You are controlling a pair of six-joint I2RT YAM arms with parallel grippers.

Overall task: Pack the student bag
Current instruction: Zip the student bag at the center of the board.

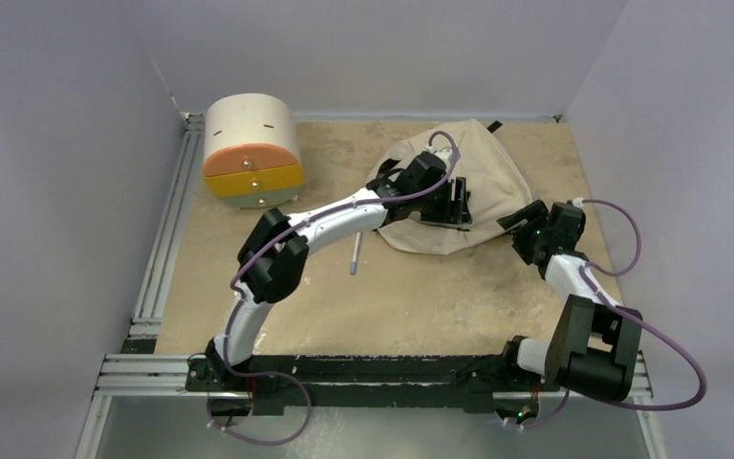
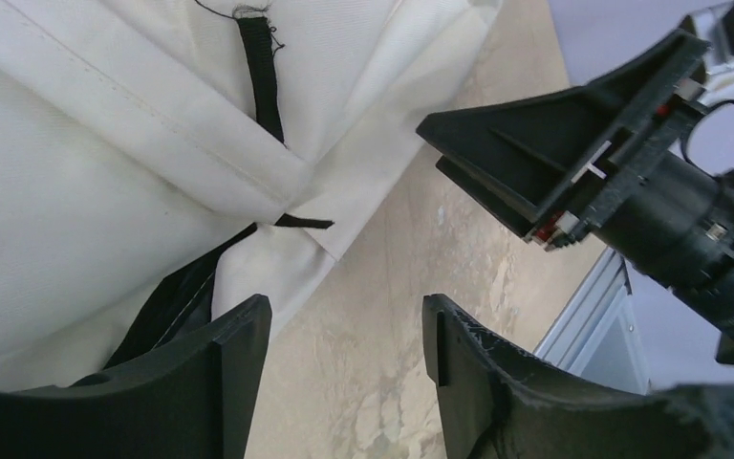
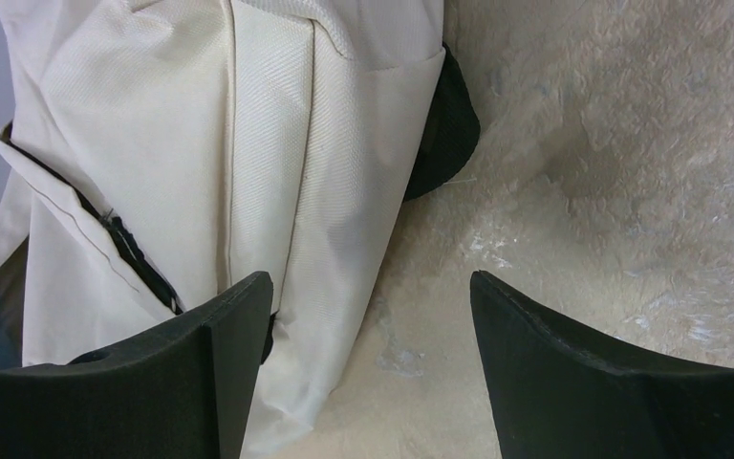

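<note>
One student bag; left tool, right tool gaping; one pen.

Cream drawer box, white stick, table

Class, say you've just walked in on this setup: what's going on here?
Two robot arms are working at a beige student bag lying toward the back of the table. The left gripper is at one edge of the bag, open and holding nothing. The right gripper is at the bag's other side, also open and empty. A pen-like stick lies on the table beside the bag, not packed. A drawer box stands at the back left, away from both arms.
</note>
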